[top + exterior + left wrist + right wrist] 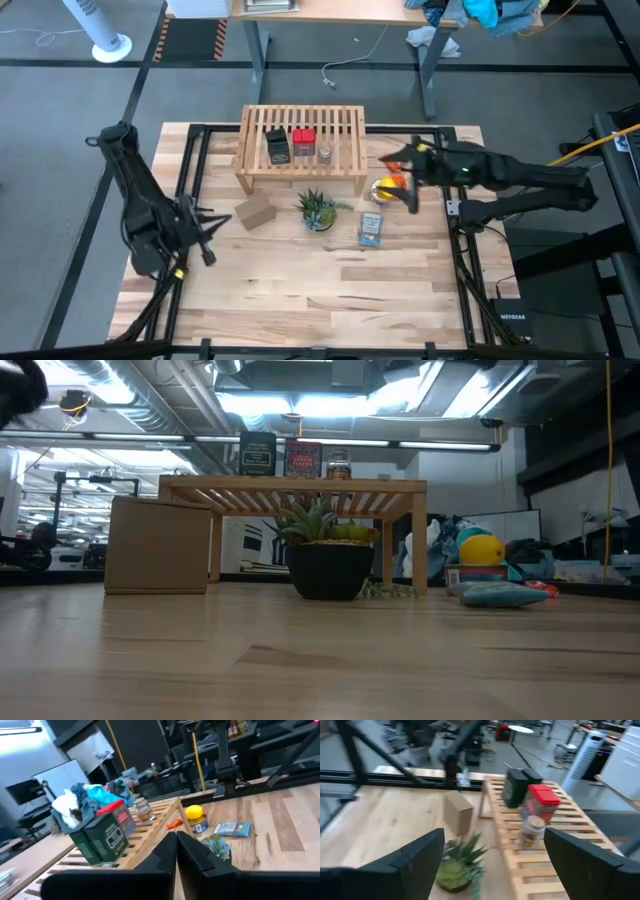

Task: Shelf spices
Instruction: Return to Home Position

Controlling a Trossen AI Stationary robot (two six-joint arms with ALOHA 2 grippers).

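The light-wood shelf [300, 150] stands at the table's far middle. On its slatted top, side by side, are the dark tin [278, 148], the red tin [304, 141] and the small round jar [325, 153]; the low view shows all three upright: dark tin [257, 454], red tin [303, 459], jar [338, 464]. My right gripper [402, 180] hovers open just right of the shelf, clear of everything; its wrist view looks past wide-spread fingers [415, 860] at the jar [532, 831]. My left gripper [207, 237] is moving, shut, near the table's left edge, its fingers [165, 852] together.
In front of the shelf stand a brown cardboard box [255, 211] and a potted plant [318, 210]. A flat blue packet [371, 229] lies right of the plant. A yellow item on a can [383, 190] and an orange item [396, 181] sit below my right gripper.
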